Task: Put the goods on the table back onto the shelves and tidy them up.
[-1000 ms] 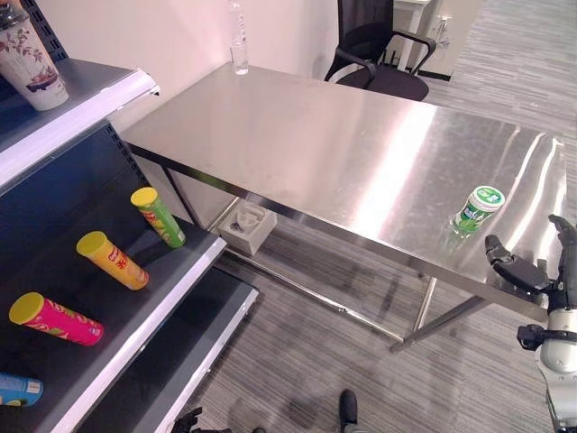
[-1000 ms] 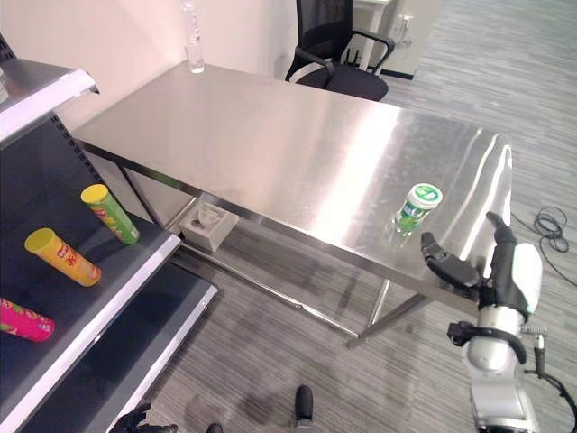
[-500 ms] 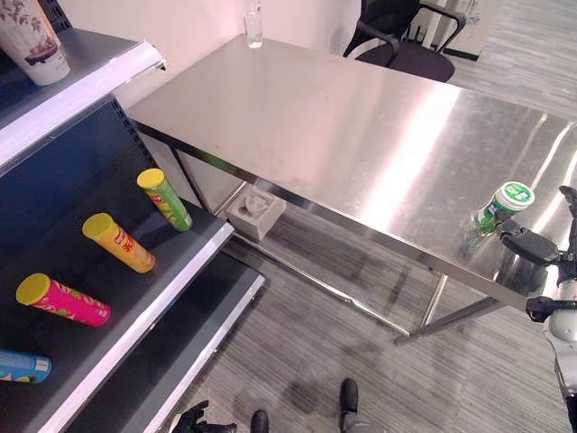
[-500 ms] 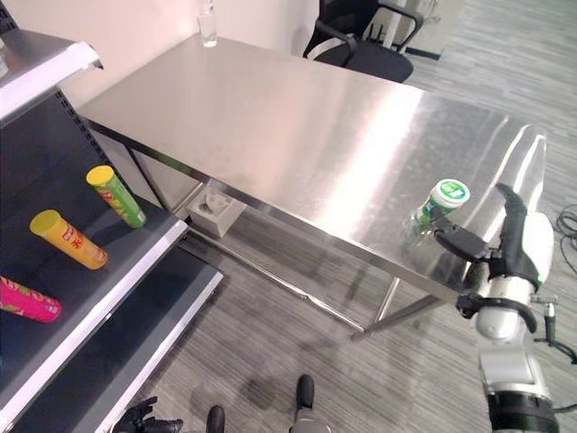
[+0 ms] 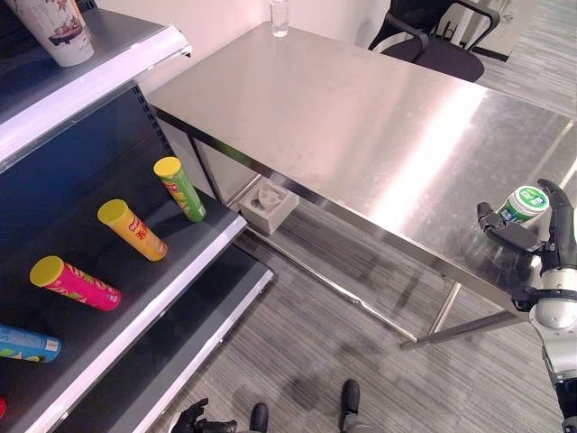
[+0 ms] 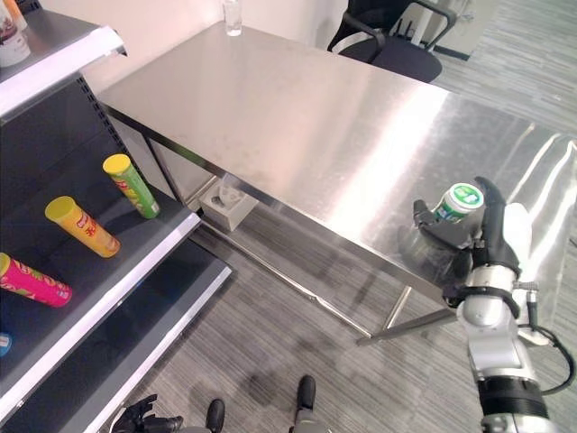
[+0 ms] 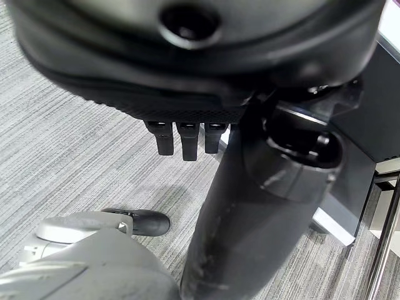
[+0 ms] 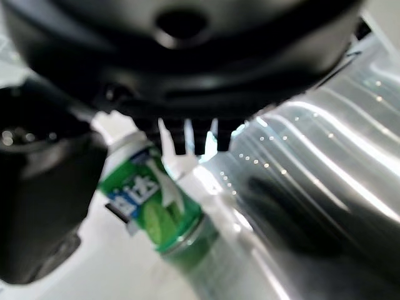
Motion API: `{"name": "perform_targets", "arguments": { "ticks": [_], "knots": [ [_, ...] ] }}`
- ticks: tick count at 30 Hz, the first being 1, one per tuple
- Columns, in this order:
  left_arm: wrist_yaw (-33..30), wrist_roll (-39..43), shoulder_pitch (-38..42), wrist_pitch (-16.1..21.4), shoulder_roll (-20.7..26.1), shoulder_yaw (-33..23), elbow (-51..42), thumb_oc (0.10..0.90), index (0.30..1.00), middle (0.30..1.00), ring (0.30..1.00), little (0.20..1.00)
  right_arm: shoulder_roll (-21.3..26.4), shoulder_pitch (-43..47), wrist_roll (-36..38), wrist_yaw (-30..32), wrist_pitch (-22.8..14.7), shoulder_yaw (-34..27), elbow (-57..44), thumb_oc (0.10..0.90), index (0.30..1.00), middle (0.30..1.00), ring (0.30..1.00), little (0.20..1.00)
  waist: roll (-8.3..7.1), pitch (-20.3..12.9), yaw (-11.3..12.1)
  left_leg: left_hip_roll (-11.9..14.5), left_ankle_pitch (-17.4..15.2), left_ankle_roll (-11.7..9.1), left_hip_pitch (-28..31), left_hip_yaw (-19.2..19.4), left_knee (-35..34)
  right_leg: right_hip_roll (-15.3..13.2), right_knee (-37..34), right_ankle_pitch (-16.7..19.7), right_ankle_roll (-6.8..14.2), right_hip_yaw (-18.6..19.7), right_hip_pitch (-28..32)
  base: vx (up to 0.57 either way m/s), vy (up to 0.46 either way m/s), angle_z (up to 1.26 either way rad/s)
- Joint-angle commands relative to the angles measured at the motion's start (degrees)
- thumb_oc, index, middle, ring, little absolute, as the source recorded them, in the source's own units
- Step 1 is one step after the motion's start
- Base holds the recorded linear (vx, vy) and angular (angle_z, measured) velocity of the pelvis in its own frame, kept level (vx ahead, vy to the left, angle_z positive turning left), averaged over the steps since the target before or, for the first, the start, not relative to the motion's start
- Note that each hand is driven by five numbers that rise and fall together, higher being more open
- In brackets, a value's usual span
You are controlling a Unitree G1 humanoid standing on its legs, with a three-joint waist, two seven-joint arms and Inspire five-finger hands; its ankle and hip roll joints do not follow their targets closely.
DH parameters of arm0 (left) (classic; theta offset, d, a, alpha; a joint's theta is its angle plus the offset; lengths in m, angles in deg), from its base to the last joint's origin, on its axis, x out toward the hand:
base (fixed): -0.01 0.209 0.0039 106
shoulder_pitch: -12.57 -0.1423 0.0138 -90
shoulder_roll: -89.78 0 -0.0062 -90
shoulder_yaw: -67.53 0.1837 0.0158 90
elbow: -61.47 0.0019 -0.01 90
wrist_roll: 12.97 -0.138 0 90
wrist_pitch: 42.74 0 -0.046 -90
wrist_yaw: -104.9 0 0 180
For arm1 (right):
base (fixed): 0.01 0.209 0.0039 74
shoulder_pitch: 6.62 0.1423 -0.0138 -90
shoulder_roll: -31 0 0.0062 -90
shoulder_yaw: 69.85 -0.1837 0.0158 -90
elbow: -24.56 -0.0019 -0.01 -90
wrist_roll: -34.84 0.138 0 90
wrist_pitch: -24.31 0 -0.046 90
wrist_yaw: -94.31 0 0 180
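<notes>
Starting at the far left, the shelves carry four tubes standing upright on the dark middle board, blue, pink, yellow and green, with a paper cup standing on the board above. Low down near the floor hangs the left hand, idle, its fingers straight and holding nothing. Across the steel bench, a clear bottle stands at the far corner and an office chair sits behind. At the right end stands the green can with its white lid, upright near the front edge. A second ago the right hand was below and short of the can; now thumb and fingers bracket it on either side, spread apart and not yet clamped. The reach looks done, so closing on the can should come next.
</notes>
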Motion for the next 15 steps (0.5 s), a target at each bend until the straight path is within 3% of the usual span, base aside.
{"name": "perform_targets", "arguments": {
  "ticks": [1,2,3,15],
  "knots": [
    [-0.59,0.73,1.85,2.31,5.28,1.57,0.76,0.8,0.9,0.9,0.9,0.9,6.74,5.04,-0.44,1.96,-3.61,-1.85,-0.54,0.701,0.752,0.752,0.752,0.752,-2.86,-1.49,0.49,-1.88,-1.01,-0.05,-1.27,3.84,0.11,1.47,0.76,-8.74,2.94,-0.25,5.8,0.0,0.0,0.0],
    [-0.62,0.69,1.83,2.32,5.36,1.51,0.71,0.8,0.9,0.9,0.9,0.9,6.78,4.87,-0.55,2.0,-3.55,-1.98,-0.52,0.525,0.488,0.488,0.488,0.488,-2.87,-1.49,0.48,-1.9,-1.04,-0.05,-1.25,3.85,0.11,1.46,0.76,-8.74,2.95,-0.27,5.8,0.0,0.0,0.0],
    [-0.71,0.8,1.82,2.33,5.31,1.52,0.76,0.8,0.9,0.9,0.9,0.9,6.85,5.09,-0.55,2.27,-3.6,-1.89,-0.22,0.4,0.3,0.3,0.3,0.3,-2.91,-1.51,0.54,-1.9,-1.01,-0.03,-1.27,3.81,0.11,1.45,0.76,-8.7,2.94,-0.24,5.82,0.0,0.0,0.0],
    [-0.72,0.23,2.17,2.28,5.42,1.51,1.01,0.8,0.9,0.9,0.9,0.9,6.76,4.52,-1.41,2.65,-3.52,-2.58,-1.13,0.4,0.3,0.3,0.3,0.3,-3.06,-1.47,0.4,-1.82,-1.13,-0.01,-1.22,3.89,0.11,1.4,0.76,-8.75,2.99,-0.25,5.91,0.0,0.0,0.0]
  ]
}}
